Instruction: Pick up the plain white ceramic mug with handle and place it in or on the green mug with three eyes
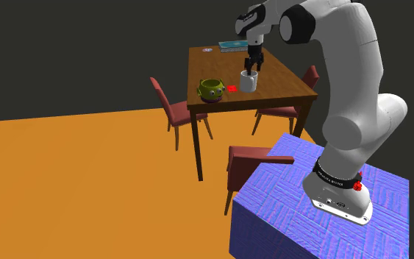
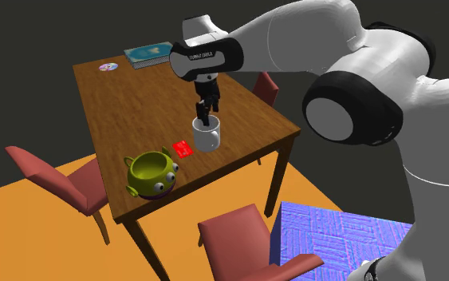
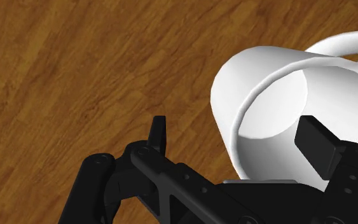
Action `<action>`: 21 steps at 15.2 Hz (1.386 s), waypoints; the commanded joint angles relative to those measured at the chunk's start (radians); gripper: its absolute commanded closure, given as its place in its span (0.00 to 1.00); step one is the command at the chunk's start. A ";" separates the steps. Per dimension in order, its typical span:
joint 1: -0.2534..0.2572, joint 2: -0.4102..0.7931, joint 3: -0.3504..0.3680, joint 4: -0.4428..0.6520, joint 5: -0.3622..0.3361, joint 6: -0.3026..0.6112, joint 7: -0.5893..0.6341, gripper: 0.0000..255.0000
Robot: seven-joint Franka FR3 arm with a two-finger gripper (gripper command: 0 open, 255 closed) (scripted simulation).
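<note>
**White mug** (image 2: 208, 140): upright near the near edge of the wooden dining table (image 2: 119, 112).

**Gripper** (image 2: 205, 117): points down directly over the white mug, its tips at the rim. The fingers are spread wide and grasp nothing. One finger (image 3: 159, 132) hangs over bare tabletop just beside the mug's wall without touching it, and the other is at the mug's mouth.

**Green three-eyed mug** (image 2: 152, 174): stands near the table's near edge, to the second exterior view's left of the white mug. A red card (image 2: 182, 148) lies between the two mugs.

**Far end of the table:** a book (image 2: 148, 53) and a disc (image 2: 108, 66).
</note>
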 commanded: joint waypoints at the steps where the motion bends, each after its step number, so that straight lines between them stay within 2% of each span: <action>1: 0.001 0.008 0.002 -0.016 0.003 0.024 0.000 0.00; 10: 0.001 0.012 0.003 -0.031 0.005 0.043 -0.002 0.00; 11: 0.001 0.012 0.003 -0.031 0.005 0.043 -0.002 1.00; 21: 0.002 0.007 0.002 -0.025 0.003 0.032 -0.001 1.00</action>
